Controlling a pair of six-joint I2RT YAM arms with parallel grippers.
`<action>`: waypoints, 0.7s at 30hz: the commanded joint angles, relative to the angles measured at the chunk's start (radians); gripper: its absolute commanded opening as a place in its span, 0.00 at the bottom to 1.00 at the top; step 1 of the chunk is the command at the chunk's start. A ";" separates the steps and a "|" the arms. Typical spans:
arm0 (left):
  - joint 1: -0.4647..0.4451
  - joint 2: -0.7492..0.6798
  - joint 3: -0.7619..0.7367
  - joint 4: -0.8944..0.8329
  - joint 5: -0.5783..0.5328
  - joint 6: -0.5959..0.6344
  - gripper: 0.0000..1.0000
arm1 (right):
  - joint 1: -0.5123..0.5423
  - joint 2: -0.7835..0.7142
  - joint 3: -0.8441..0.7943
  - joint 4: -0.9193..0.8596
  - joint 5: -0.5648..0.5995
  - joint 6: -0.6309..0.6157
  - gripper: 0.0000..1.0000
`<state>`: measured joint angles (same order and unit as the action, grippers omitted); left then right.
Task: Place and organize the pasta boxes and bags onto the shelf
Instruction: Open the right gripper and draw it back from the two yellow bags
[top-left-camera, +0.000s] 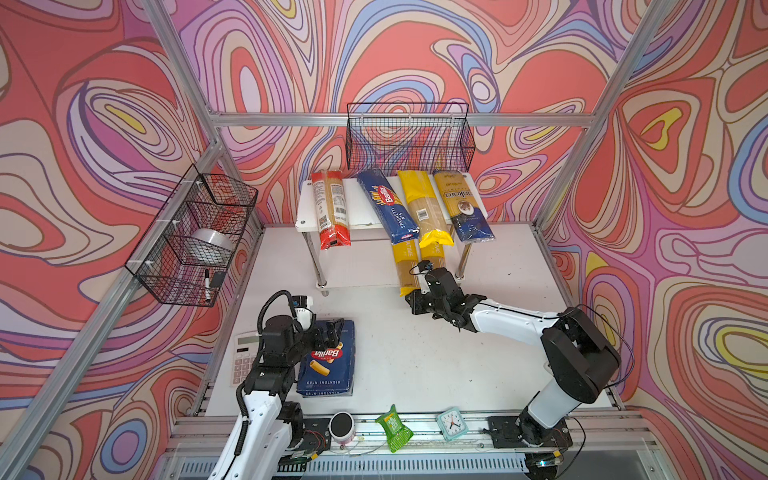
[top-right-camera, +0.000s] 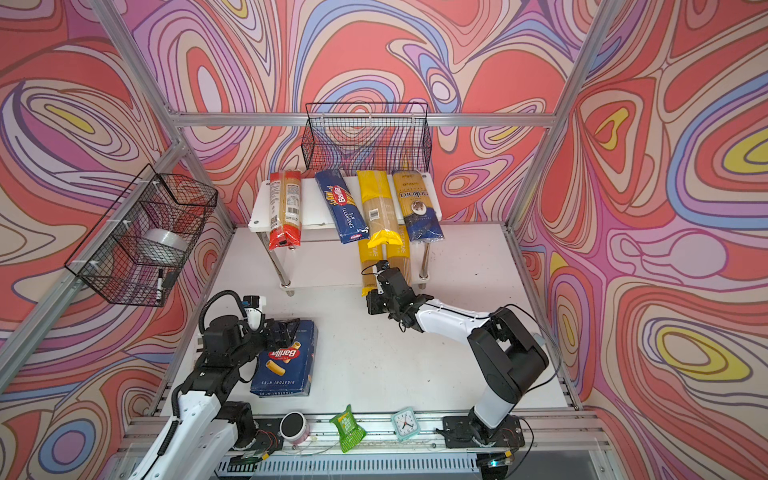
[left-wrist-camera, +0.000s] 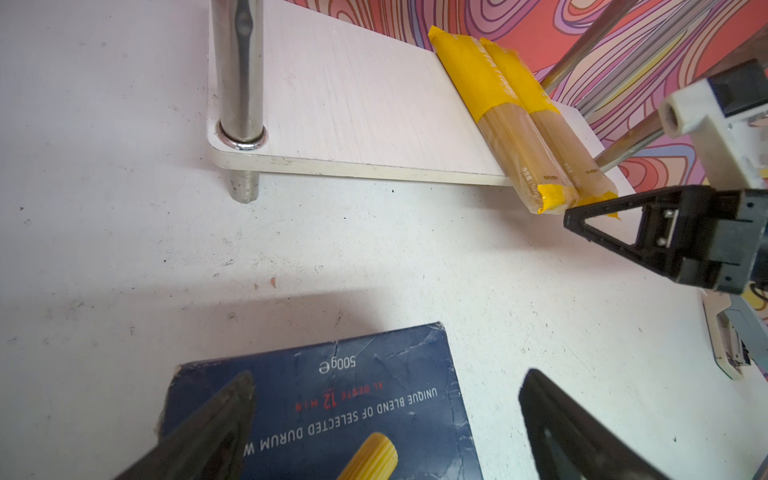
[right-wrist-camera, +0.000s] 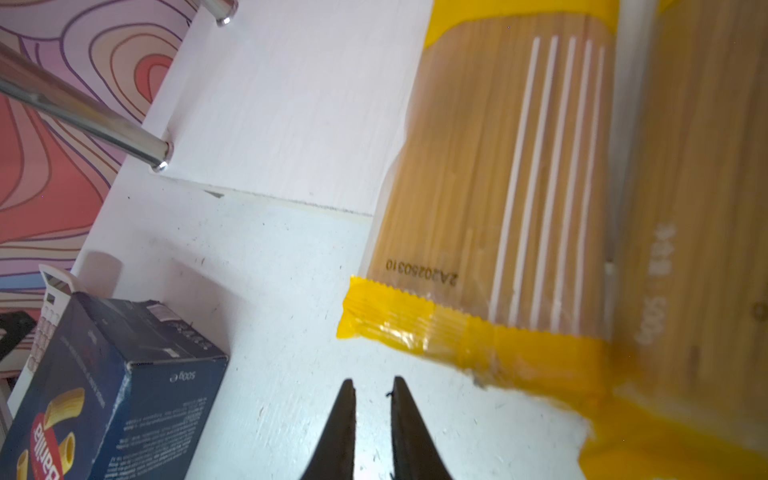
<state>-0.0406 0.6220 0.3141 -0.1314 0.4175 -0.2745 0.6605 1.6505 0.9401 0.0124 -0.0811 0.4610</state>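
Near the shelf (top-left-camera: 357, 203), your right pincer (right-wrist-camera: 372, 382) is sitting closed, empty; your left pincer (left-wrist-camera: 388, 376) is gaping over the box (top-left-camera: 332, 374).

yellow bags (top-left-camera: 405, 266) on lower tier: far ends hidden under the shelf (top-left-camera: 357, 203) top tier.
blurred yellow bag (right-wrist-camera: 685, 249): print unreadable, cut off by the view's edge.
rigatoni box (top-left-camera: 328, 361): left side hidden behind the left arm; cut off in the left wrist view.
calculator (top-left-camera: 242, 353): mostly hidden behind that arm.
left gripper fingers (left-wrist-camera: 208, 432): blurred, cut off.
right gripper (right-wrist-camera: 374, 399): only 2 fingertips show.
silvery roll (top-left-camera: 210, 243) in wire basket (top-left-camera: 174, 286): too small to identify.
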 joint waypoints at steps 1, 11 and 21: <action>-0.004 -0.012 0.017 -0.013 -0.013 -0.009 1.00 | 0.002 -0.025 -0.028 -0.017 0.034 -0.005 0.17; -0.004 -0.043 0.009 -0.024 -0.039 -0.018 1.00 | 0.002 0.075 0.053 0.024 0.022 -0.018 0.17; -0.004 -0.040 0.019 -0.063 -0.173 -0.061 1.00 | 0.001 0.115 0.130 -0.008 0.008 -0.051 0.19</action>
<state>-0.0406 0.5915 0.3141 -0.1623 0.2985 -0.3153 0.6613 1.7561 1.0336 0.0029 -0.0719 0.4324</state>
